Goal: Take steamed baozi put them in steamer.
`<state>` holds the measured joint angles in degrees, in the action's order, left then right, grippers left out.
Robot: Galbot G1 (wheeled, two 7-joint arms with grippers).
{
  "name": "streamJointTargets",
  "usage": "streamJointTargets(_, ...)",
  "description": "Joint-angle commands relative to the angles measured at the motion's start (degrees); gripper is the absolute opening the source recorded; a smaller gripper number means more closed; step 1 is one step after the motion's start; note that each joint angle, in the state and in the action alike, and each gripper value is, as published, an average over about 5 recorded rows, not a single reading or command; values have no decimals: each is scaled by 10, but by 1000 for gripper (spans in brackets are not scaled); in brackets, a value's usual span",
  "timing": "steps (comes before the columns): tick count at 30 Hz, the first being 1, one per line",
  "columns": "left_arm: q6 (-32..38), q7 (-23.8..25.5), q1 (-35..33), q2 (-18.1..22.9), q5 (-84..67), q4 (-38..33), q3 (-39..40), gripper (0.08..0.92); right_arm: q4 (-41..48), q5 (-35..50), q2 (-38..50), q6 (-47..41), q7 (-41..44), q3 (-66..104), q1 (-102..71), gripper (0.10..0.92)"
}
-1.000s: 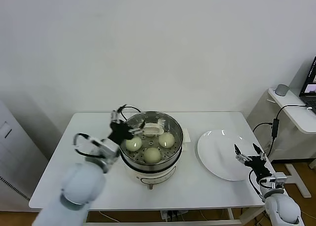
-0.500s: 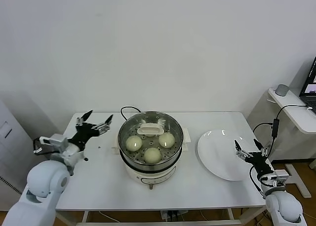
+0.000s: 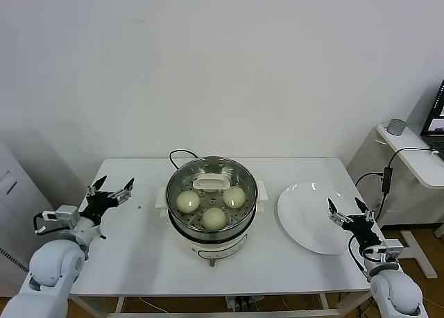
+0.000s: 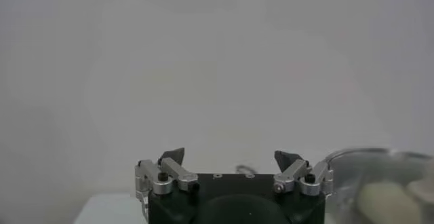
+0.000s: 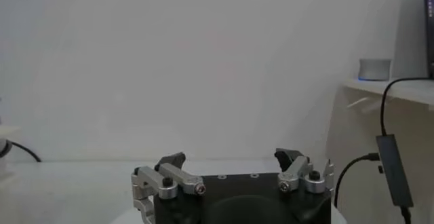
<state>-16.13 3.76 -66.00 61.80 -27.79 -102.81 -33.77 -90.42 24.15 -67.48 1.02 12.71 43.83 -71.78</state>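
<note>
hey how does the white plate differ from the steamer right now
The steamer holds three baozi under a clear lid with a white handle; the plate lies bare. The steamer is a deep, shiny steel pot; the plate is flat and white. The steamer sits mid-table, the plate toward the right gripper. Both are round.

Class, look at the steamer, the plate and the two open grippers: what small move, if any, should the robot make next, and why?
Probably none beyond keeping both arms parked. The steamer holds three buns, the plate is bare, and no other bun shows on the table. The left gripper and right gripper are open, empty and clear of the pot.
</note>
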Motion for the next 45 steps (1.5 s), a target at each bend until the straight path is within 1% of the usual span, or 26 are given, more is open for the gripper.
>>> streamJointTargets(1, 87, 7, -17, 26, 58, 67, 0, 823, -7, -2, -6, -10, -8, -2, -3, 823)
streamJointTargets(5, 91, 6, -26, 41, 61, 69, 4, 823, -9, -3, -8, -12, -8, -3, -7, 823)
streamJointTargets(9, 93, 6, -28, 47, 64, 72, 7, 823, -9, -5, -10, -15, -10, -4, -8, 823)
streamJointTargets(45, 78, 7, -48, 50, 30, 52, 6, 823, -14, -18, -15, -25, 4, 8, -29, 823)
